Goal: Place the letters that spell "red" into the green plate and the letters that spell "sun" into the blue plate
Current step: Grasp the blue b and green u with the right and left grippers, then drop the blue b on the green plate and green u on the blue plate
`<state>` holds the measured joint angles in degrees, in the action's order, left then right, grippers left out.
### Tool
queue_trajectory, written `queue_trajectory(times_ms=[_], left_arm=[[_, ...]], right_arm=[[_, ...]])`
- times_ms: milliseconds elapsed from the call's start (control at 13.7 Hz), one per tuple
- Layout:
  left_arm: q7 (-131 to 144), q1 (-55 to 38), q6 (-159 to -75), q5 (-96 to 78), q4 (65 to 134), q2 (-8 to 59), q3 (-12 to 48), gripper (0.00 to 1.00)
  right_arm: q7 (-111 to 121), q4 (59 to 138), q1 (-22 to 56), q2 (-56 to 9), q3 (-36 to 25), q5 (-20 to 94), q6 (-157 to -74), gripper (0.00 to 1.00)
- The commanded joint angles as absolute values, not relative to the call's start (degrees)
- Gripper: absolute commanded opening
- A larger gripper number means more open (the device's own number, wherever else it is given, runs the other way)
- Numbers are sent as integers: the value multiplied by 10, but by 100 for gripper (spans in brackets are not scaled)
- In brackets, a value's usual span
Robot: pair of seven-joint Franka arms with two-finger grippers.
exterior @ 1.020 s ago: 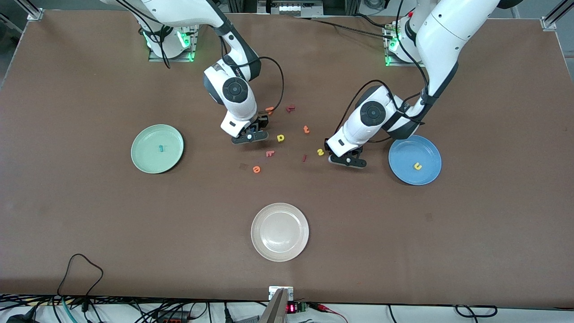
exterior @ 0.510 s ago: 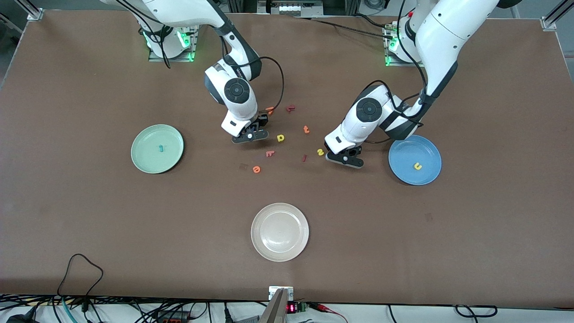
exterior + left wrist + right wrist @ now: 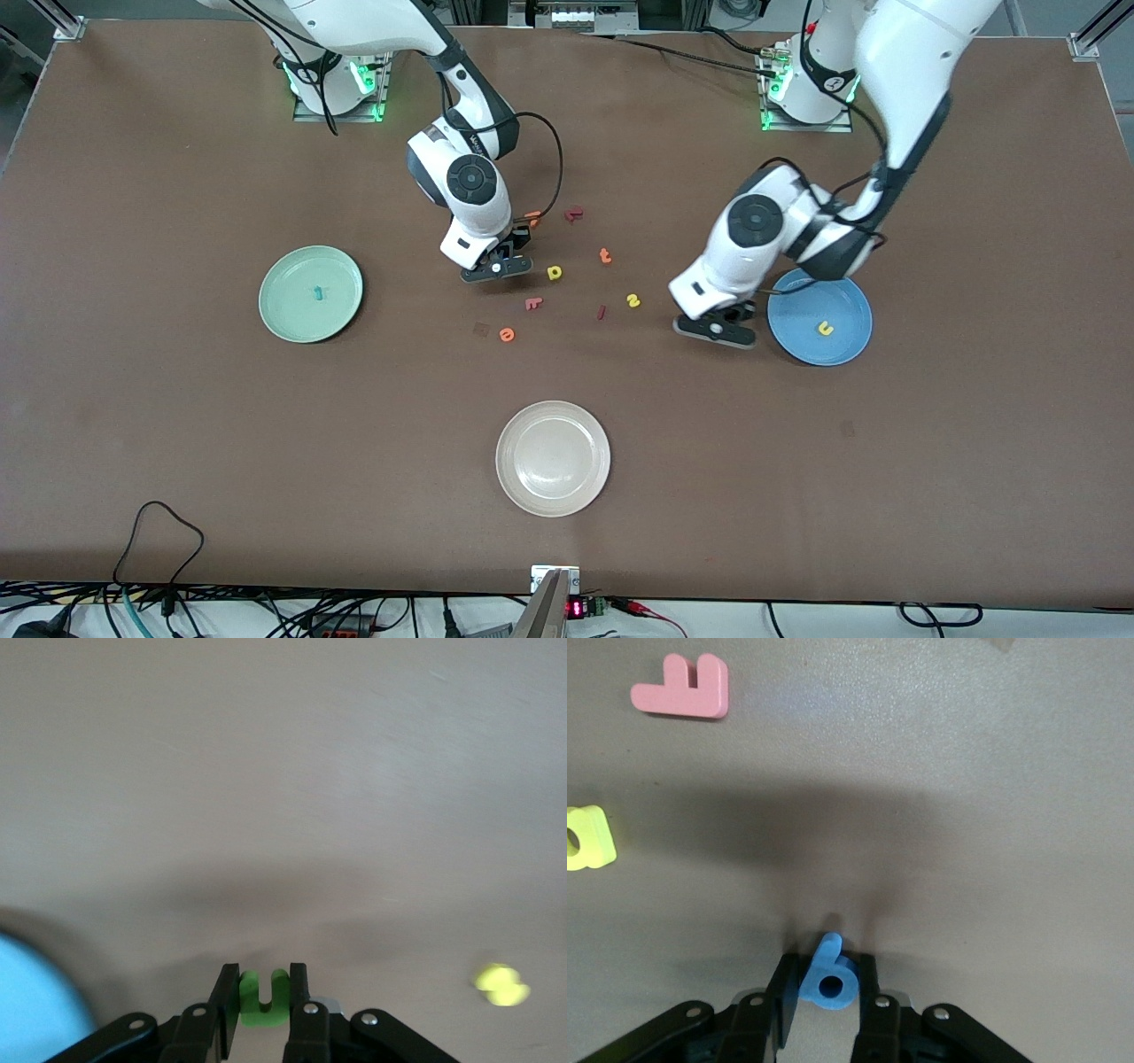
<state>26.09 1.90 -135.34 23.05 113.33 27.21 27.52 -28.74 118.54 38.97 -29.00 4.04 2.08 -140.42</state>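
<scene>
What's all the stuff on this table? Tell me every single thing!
green plate: one, pale mint, toward the right arm's end.
teal r: one, on the green plate.
blue plate: one, bright blue, toward the left arm's end.
yellow u: one, on the blue plate.
cream plate: one, nearest the front camera.
loose letters: mid-table; yellow s, yellow d-shape, orange e, orange t, pink r-shape, two dark red.
blue d: one, at the right claw.
green n: one, in the left claw.
left claw: shut on the green n, beside the blue plate.
right claw: low over the blue d.
</scene>
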Motion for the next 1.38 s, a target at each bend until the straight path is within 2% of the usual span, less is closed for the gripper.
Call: queue_trajectory(times_ms=[0,291,364,583,656,728,801,874,1020,1166,1311], left_arm=[[138,87,-1290,244,1109,255,279,17],[4,183,-1295,245,1142,253,284,18],[3,201,-1322,245,1168,255,285,18],[3,221,-1419,245,1237,258,283,18],[3,221,-1436,245,1248,261,282,21],[4,221,-1435,245,1248,261,282,39],[2,221,-1435,245,1244,261,284,88],[2,221,-1435,245,1238,260,285,100],[11,215,-1423,245,1218,256,293,100],[41,218,-1402,236,1199,256,331,100],[161,209,-1355,236,1164,262,379,100]], right_arm=[[-295,1179,396,-296,36,24,-1401,27],[-293,1166,391,-277,33,27,-1401,21],[-288,1158,387,-263,29,27,-1397,18],[-266,1146,346,-223,-12,21,-1369,18],[-254,1146,320,-215,-19,20,-1361,18],[-238,1146,287,-213,-26,18,-1358,18],[-214,1147,249,-207,-32,16,-1349,16],[-177,1147,213,-201,-33,13,-1337,14],[-118,1152,152,-182,-33,12,-1309,14],[-80,1167,114,-169,-33,12,-1271,14],[-72,1202,102,-156,-33,12,-1271,14]])
